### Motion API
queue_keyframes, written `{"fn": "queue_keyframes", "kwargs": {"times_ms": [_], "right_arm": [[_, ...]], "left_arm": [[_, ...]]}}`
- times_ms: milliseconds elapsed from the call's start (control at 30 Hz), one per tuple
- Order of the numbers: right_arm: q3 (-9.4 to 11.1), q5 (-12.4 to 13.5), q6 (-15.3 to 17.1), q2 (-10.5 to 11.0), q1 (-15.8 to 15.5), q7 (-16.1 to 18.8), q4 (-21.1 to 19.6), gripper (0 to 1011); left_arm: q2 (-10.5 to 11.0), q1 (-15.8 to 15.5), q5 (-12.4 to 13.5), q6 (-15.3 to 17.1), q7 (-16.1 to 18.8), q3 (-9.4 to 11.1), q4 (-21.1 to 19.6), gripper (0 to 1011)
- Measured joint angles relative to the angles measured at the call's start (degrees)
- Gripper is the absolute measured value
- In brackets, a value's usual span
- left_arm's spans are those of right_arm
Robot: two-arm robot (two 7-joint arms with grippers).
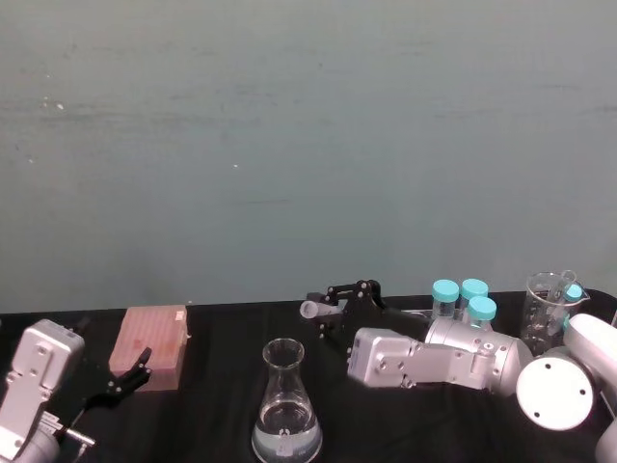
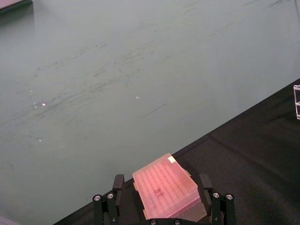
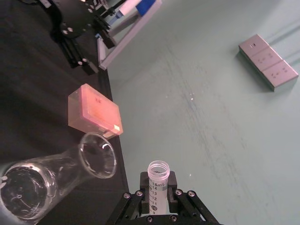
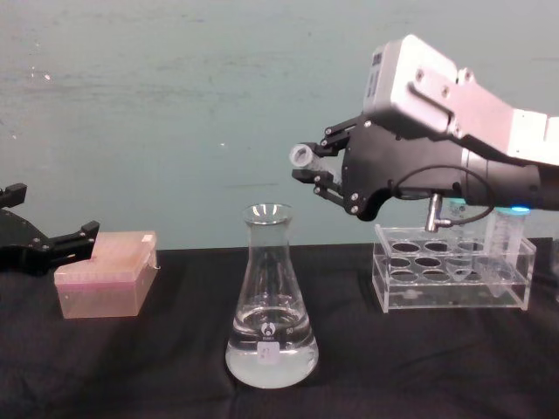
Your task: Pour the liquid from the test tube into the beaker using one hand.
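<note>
The beaker (image 4: 269, 305), a clear conical flask with a white label, stands at the table's front middle with clear liquid (image 4: 271, 360) in its base. My right gripper (image 4: 319, 166) is shut on the test tube (image 4: 303, 155), which lies almost level, its open mouth pointing left, above and just right of the beaker's rim. In the right wrist view the test tube (image 3: 158, 180) sits between the fingers (image 3: 172, 183) with the beaker (image 3: 56, 173) beside it. Whether the tube holds liquid I cannot tell. My left gripper (image 4: 52, 249) rests open at the far left.
A pink tip box (image 4: 105, 272) sits at the left, just beyond the left gripper (image 2: 161, 180). A clear plastic rack (image 4: 450, 271) with teal-capped tubes (image 1: 463, 297) stands at the right. A glass measuring beaker (image 1: 549, 309) is at the far right.
</note>
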Motion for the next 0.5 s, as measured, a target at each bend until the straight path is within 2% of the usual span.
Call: {"fn": "queue_keyframes", "kwargs": {"times_ms": [300,500], "right_arm": [[-1.12,-3.23,-0.69,0.21,-0.56,-1.65,-1.24,212],[-2.03,-7.04,-0.80,0.24,-0.66,-4.22,-1.60,213]], "left_arm": [[0.00,0.00,0.00,0.00,0.00,0.00,0.00,1000],[0.00,0.00,0.00,0.00,0.00,0.00,0.00,1000]]}}
